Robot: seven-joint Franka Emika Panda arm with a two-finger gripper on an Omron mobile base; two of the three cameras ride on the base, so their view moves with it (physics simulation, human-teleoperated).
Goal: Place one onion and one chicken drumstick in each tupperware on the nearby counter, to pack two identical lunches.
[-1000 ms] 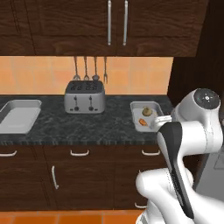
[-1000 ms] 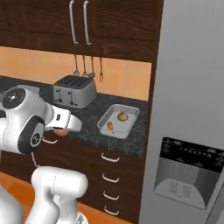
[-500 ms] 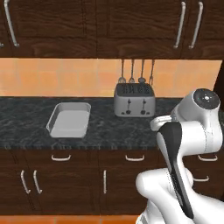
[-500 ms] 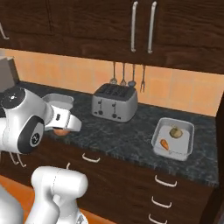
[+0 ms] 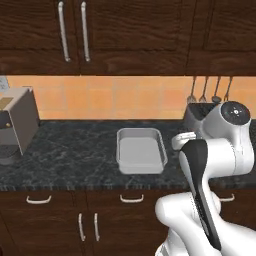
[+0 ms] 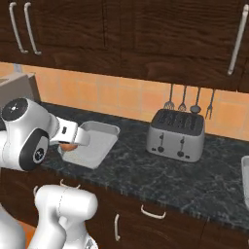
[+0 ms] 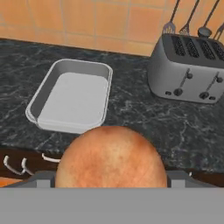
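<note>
Since the earlier frames the base has driven left: the toaster (image 6: 176, 134) now sits right of centre and an empty tupperware (image 5: 141, 150) lies ahead. End effector (image 6: 69, 145) is clamped on an onion (image 7: 111, 158), held near the front edge of the bench (image 5: 75, 150), beside that tupperware. A second tray's edge (image 6: 245, 175) shows far right.

No readable text, label, brand, number or sign on anything here.
</note>
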